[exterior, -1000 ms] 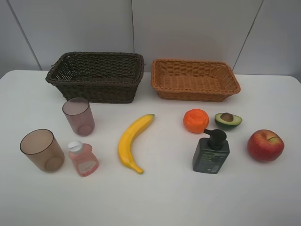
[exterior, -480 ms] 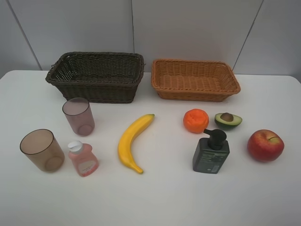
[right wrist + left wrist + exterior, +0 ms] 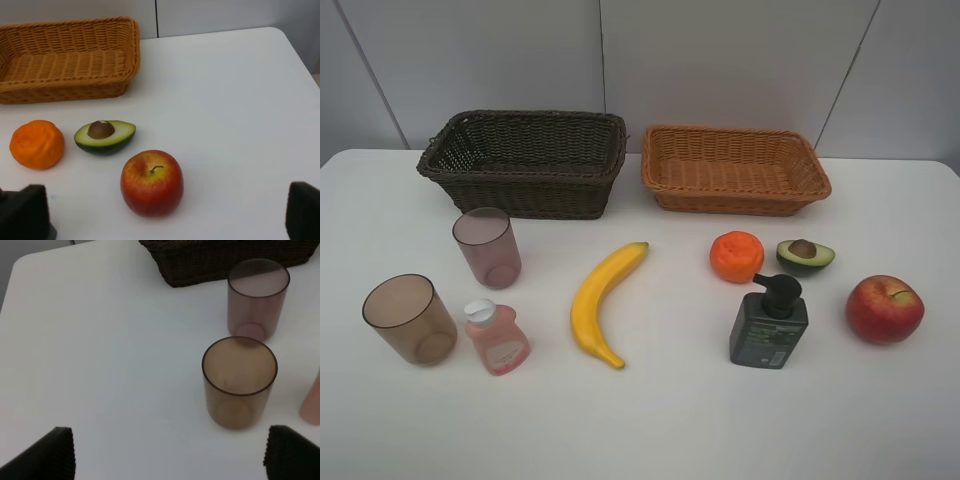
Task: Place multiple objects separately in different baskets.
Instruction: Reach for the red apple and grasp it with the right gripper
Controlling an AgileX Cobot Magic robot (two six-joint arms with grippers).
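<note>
Of the left gripper (image 3: pixel 170 460) and right gripper (image 3: pixel 165 222) only dark tip ends show, each pair spread wide, gripping nothing. The pink bottle (image 3: pixel 312 400) is cropped beside the brown cup (image 3: pixel 239 385); the apple (image 3: pixel 151 182) sits nearer than the tan basket (image 3: pixel 65 92).

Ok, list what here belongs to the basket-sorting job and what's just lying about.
Job: banana, apple, tangerine, avocado half, far cup, near cup, pink bottle, pump bottle, dark basket, tan basket.
Lying about: no loose extras seen; only the white table and wall panels.
</note>
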